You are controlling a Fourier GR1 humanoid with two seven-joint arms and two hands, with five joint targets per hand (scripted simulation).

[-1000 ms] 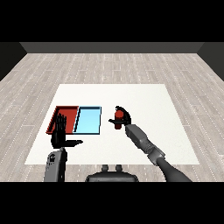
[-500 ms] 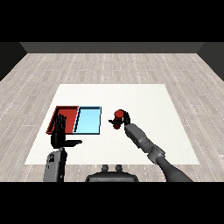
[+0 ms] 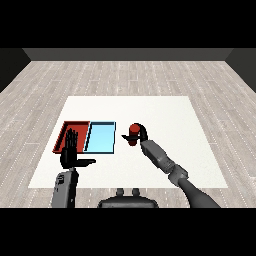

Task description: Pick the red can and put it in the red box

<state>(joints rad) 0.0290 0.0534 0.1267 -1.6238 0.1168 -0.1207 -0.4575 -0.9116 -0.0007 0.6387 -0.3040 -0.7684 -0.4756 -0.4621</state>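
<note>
Red and shallow, the rectangular red tray [image 3: 64, 131] lies at the left of the white table [image 3: 165, 112], its right edge touching the light blue tray [image 3: 101, 137] beside it. The robot's left hand [image 3: 70, 151] stands upright in front of the red tray's near edge, overlapping it in the view, with its black fingers straight and pointing up and its thumb stretched out to the right; it holds nothing.

To the right of the blue tray, apart from it, the small red cylindrical can [image 3: 133, 134] is in the right hand [image 3: 142, 133]. That hand's black fingers curl round the can from its right side and round its far side, so the can's red body shows mostly at the hand's left. Whether the can rests on the table or is lifted off it cannot be told. The grey right forearm [image 3: 162, 159] runs back toward the lower right.
</note>
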